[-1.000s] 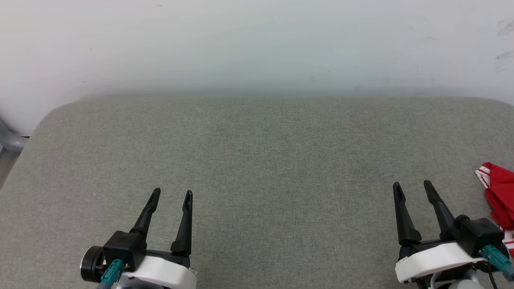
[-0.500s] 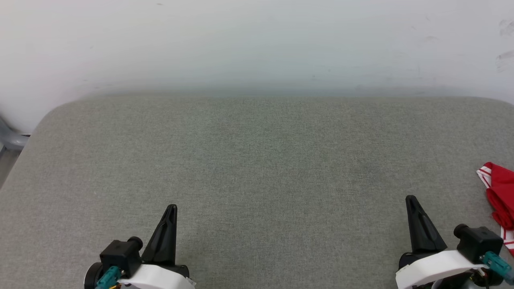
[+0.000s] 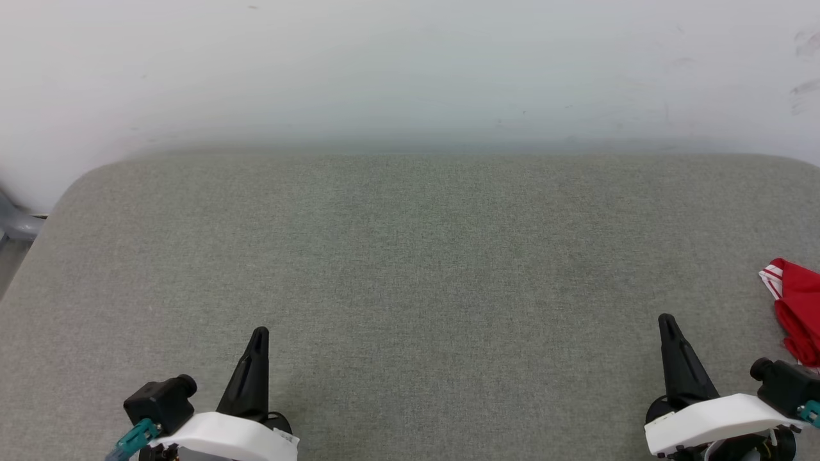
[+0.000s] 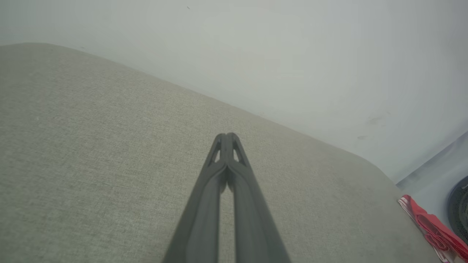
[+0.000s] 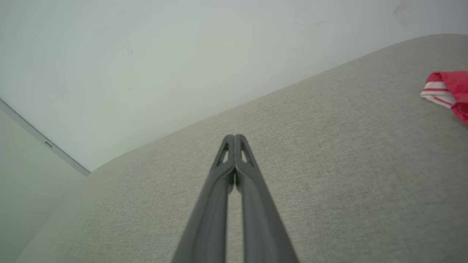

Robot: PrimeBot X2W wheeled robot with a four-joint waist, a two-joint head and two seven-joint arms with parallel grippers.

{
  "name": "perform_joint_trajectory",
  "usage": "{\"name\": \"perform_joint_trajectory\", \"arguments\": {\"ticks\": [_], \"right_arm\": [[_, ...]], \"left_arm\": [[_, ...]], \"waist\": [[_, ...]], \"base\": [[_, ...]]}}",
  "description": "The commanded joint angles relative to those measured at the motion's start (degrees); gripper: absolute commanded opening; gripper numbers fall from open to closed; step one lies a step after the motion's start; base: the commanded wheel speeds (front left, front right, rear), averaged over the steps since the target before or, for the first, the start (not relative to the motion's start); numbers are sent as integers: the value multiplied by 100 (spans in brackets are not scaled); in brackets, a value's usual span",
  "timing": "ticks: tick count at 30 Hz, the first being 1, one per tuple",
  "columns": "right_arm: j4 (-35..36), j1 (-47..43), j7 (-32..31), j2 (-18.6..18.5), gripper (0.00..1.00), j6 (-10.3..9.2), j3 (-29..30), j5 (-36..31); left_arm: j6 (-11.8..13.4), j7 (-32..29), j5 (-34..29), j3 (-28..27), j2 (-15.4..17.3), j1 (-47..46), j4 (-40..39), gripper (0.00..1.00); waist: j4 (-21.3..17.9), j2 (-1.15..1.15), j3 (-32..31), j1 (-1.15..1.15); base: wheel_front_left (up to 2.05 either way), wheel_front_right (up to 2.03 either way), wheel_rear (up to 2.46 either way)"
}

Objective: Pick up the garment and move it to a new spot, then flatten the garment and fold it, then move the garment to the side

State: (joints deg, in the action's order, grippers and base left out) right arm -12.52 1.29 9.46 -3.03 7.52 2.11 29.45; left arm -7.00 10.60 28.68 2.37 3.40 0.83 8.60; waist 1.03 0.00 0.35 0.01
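The red garment [image 3: 797,307] with white-and-red striped trim lies at the far right edge of the grey fabric surface [image 3: 410,256], cut off by the head view's border. It also appears as a red bundle [image 4: 435,228] at the lower right of the left wrist view and at the right edge [image 5: 448,89] of the right wrist view. My left gripper [image 3: 259,336] rests at the lower left, shut with nothing held; its tips [image 4: 227,136] meet. My right gripper [image 3: 666,320] is at the lower right, shut and empty [image 5: 234,137], a short way left of the garment.
A white wall [image 3: 410,64] rises behind the surface's far edge. A grey object [image 3: 16,224] sits beyond the surface's left corner. A dark round object [image 4: 460,208] shows past the garment in the left wrist view.
Both grippers have gone from open to shut and turned a little, drawing slightly back toward the bottom edge. The garment has not moved.
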Motion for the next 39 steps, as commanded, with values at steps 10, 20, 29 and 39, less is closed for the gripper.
{"name": "perform_joint_trajectory", "arguments": {"ticks": [10, 20, 29, 39], "right_arm": [[47, 224, -235, 6, 0, -1, 79, 967], [20, 275, -444, 8, 0, -2, 137, 1773], [-3, 313, -613, 10, 0, -2, 182, 2431], [-27, 350, -785, 12, 0, -2, 227, 3093]], "left_arm": [[-20, -211, 1024, -97, 71, -254, 27, 0], [-27, -404, 1872, -177, 88, -332, 92, 0], [-32, -564, 2556, -241, 96, -387, 148, 0], [-39, -732, 3241, -318, 99, -442, 213, 0]], "waist": [[-9, 0, -2, 0], [-19, 0, -3, -1], [-28, 0, -4, -1], [-38, 0, -6, -1]], "base": [[0, 0, 0], [0, 0, 0], [0, 0, 0], [0, 0, 0]]}}
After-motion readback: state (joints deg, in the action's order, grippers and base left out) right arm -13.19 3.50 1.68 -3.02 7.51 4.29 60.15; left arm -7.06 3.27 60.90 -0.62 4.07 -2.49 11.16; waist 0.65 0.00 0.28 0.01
